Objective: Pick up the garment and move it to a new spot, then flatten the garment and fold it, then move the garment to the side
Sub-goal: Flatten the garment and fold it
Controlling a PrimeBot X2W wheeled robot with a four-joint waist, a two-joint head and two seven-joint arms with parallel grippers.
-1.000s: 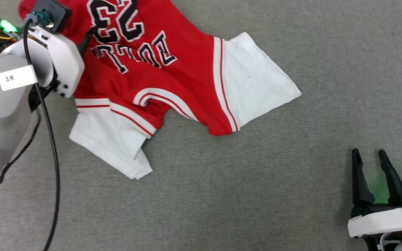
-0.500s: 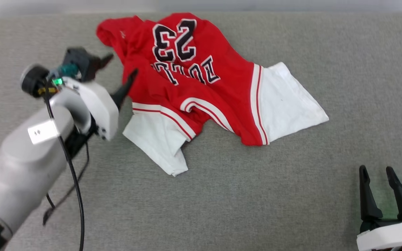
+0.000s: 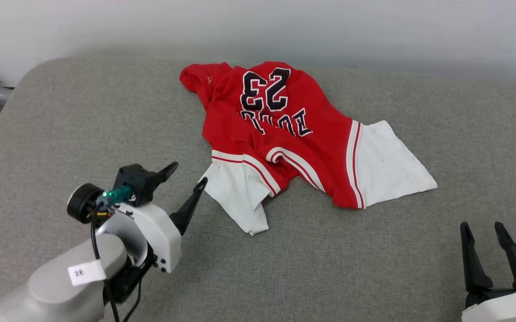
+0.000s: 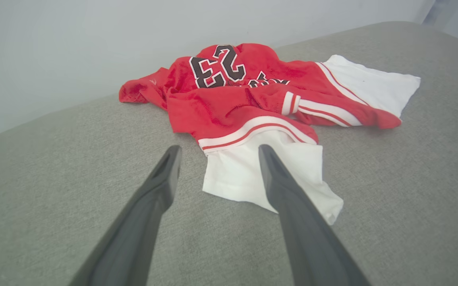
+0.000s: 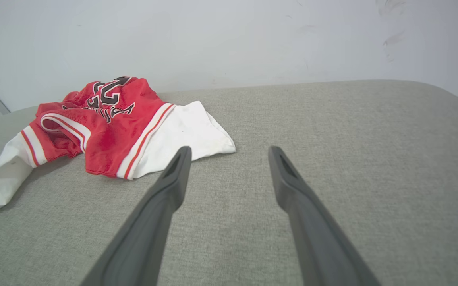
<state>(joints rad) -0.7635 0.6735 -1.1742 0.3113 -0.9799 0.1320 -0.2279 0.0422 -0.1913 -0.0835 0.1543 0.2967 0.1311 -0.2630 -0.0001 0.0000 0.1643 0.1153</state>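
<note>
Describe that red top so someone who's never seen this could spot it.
Start from the wide grey fabric surface below the pale wall. Near its far middle lies a crumpled red soft jersey shirt with white sleeves and striped trim. Unlike the dark-fingered left gripper and right gripper nearby, it is bright cloth bearing a black, white-outlined 23.

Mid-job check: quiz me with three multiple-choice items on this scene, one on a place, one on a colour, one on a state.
1. The garment lies: A on a grey cushion; B in a basket; C on a wooden table.
2. Its sleeves are: A black; B white; C blue.
3. Both grippers are: A shut on cloth; B shut, empty; C open, empty.
Key: 1 A, grey fabric lies under it; 2 B, both show white past the striped trim; 3 C, the left gripper and right gripper have fingers apart, gripping nothing.
</note>
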